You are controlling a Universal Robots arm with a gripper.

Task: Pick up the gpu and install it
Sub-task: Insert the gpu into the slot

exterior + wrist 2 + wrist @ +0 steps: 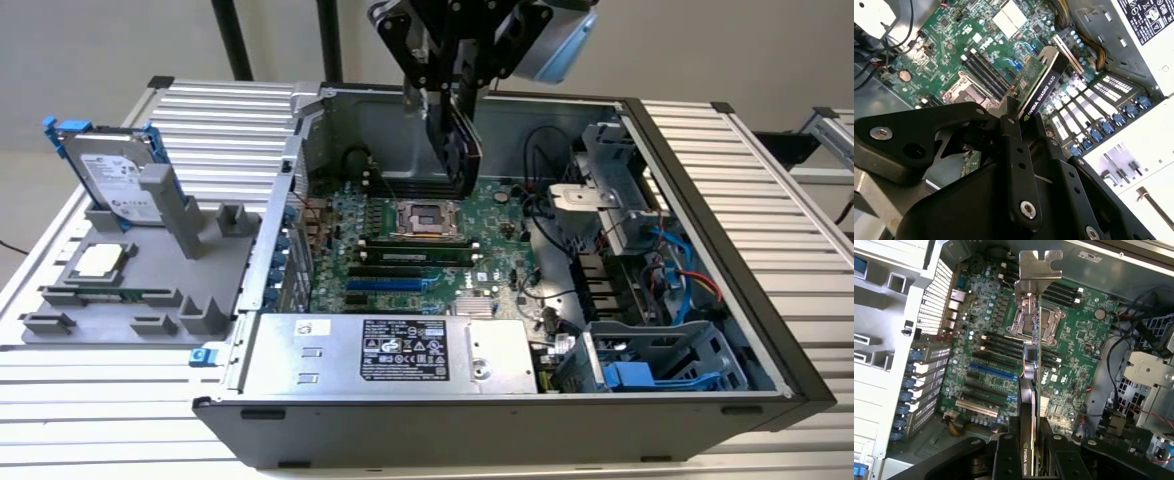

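Open steel computer case [534, 435] holding green motherboard [501, 255], boxy silver power supply [307, 350] at six o'clock in the exterior view, black gripper [451, 105] clenched on flat gpu [461, 165], edge-down above motherboard, twelve o'clock.

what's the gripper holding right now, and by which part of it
The gripper holds the gpu, clamped across the card's flat faces around the middle of its length.

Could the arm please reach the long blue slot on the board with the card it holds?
Probably yes: the case is open, and the claw holds the card above the board, with nothing over the blue slot.
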